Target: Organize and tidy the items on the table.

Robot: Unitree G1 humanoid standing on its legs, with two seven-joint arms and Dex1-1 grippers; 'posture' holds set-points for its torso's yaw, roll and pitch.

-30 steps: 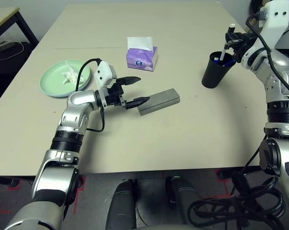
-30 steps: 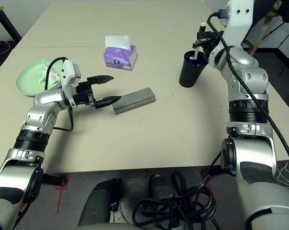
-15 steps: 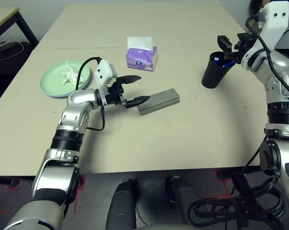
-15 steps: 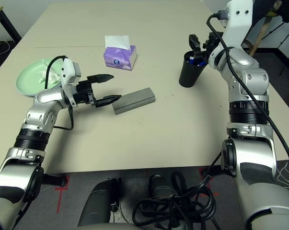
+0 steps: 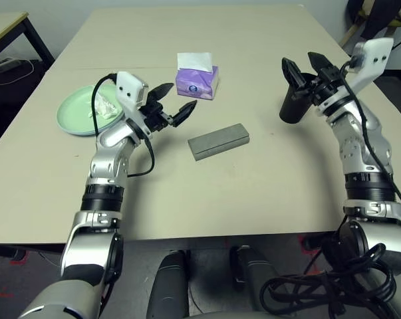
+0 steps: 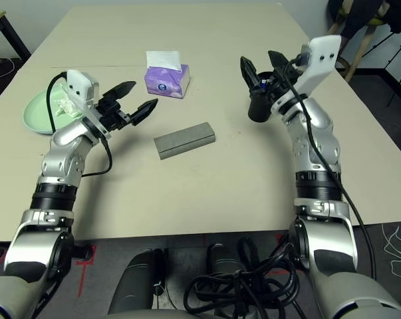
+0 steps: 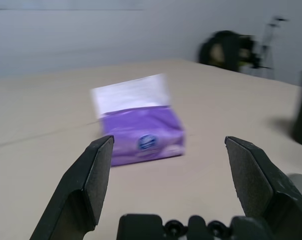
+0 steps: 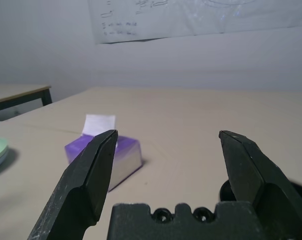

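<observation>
Black cup (image 5: 294,100) now keeps the pen I was carrying — my right gripper (image 5: 306,68) has let go, dropped beside it, fingers spread; my left gripper (image 5: 173,104), also spread and empty, has swung off the grey glasses case (image 5: 218,141) mid-table.

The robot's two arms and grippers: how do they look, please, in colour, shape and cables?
Both arms are jointed silver metal segments with black ribbed bands. Each left gripper and right gripper has two black pointed fingers, a white camera block at the wrist, and a thin black cable looping along the arm.
</observation>
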